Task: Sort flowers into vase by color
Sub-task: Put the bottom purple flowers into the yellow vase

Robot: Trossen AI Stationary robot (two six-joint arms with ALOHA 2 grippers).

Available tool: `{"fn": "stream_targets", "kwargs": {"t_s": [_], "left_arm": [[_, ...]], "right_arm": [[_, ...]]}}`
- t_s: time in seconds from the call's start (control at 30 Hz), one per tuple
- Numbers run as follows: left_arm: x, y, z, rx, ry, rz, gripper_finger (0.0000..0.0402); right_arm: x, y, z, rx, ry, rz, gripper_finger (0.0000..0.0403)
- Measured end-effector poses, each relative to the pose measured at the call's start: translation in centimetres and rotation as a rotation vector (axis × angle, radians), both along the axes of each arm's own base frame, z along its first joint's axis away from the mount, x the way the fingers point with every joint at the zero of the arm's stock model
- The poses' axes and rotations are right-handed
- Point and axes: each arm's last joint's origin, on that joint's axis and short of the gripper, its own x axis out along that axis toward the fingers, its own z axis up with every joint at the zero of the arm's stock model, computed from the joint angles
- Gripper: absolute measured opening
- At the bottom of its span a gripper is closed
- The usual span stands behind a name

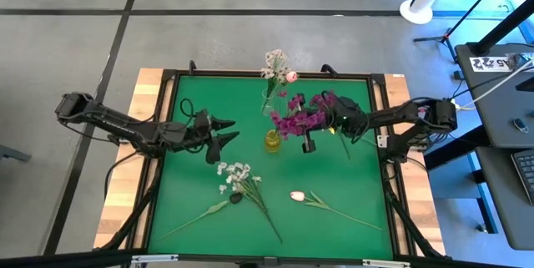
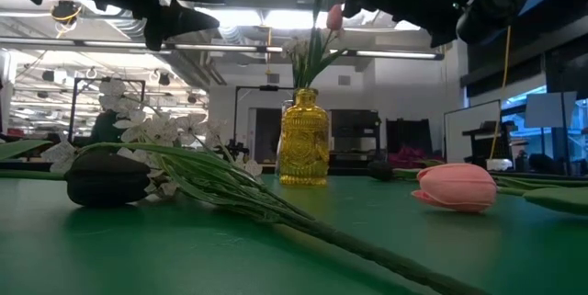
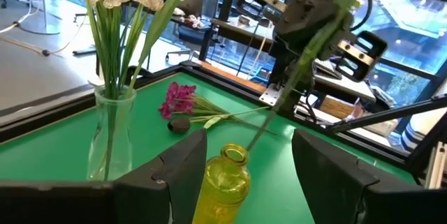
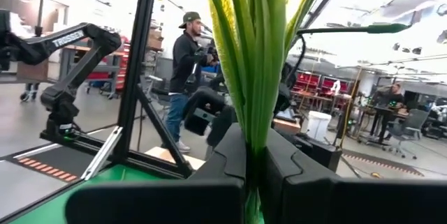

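Far centre: tall vase (image 1: pixel 269 101) holding flowers.
Centre: short vase (image 1: pixel 273 140).
Near counter (image 1: pixel 350 193): three loose flowers (image 1: pixel 250 193), lying flat.

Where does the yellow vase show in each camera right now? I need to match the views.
High view: yellow vase at mat centre, under the magenta flowers.
Low view: centre, upright.
Left wrist view: bottom centre, between the fingers.
Right wrist view: not in it.
Shared landmark: the clear vase holding white flowers.

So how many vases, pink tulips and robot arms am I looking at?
Vases: 2, the clear vase and the yellow vase.
Pink tulips: 2, one in the clear vase, one on the mat.
Robot arms: 2, left and right.
Total: 6.
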Motion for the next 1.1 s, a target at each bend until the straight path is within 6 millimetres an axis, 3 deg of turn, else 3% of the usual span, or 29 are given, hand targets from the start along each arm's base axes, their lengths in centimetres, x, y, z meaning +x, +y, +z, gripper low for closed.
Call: {"fn": "stream_targets", "kwargs": {"t_s": [0.33, 0.7, 0.83, 0.93, 1.1], "left_arm": [[0.0, 0.0, 0.0, 0.000, 0.002, -0.006, 0.0206], [0.0, 0.0, 0.0, 0.000, 0.002, -0.005, 0.0206], [0.0, 0.0, 0.0, 0.000, 0.003, -0.005, 0.0206], [0.0, 0.0, 0.0, 0.000, 0.003, -0.005, 0.0206], [0.0, 0.0, 0.0, 0.000, 0.003, -0.006, 0.0206]], "right_arm": [[0.2, -0.7, -0.4, 0.008, 0.065, -0.017, 0.0009], [1.5, -0.9, -3.3, 0.028, 0.156, -0.021, 0.0009], [1.6, -0.9, -3.5, 0.035, 0.164, -0.018, 0.0010], [1.6, -0.9, -3.5, 0.065, 0.171, -0.011, 0.0024], [1.7, -0.9, -3.8, 0.093, 0.208, -0.007, 0.0082]]}}
